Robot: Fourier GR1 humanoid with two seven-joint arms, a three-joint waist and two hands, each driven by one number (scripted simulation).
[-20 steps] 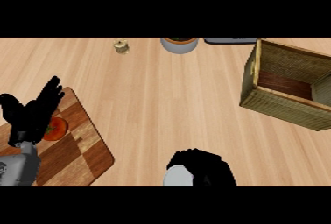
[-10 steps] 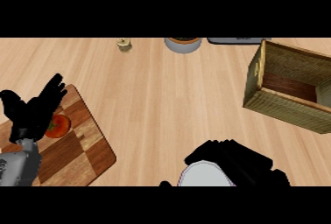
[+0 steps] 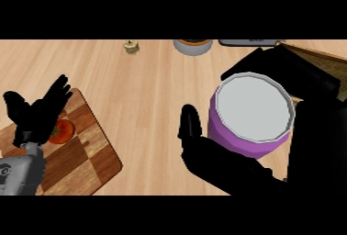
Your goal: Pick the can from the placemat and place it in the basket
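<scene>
- Pale wooden counter (image 3: 149, 82) underfoot, long straight grain, smooth and matte.
- Up close to the head view: purple can (image 3: 252, 114), grey flat lid, rigid cylinder, lifted well off the counter.
- Wrapped by the right hand (image 3: 224, 160), thumb up the can's left side, fingers curled round the far side, partly hidden.
- Probably light and stiff, with a slick wall; best held round the middle of the body, as now, not by the rim.
- Peeking out behind hand and can at upper right: woven basket (image 3: 318, 55), rough weave, square-edged.
- Over at left: chequered wooden placemat (image 3: 95, 156), with 1 red tomato (image 3: 62, 131) on it.
- Resting above it, left hand (image 3: 41, 114), fingers straight and spread, holding nothing.
- Along the far edge: small yellowish bottle (image 3: 132, 46) and round grey bowl (image 3: 193, 46).
</scene>
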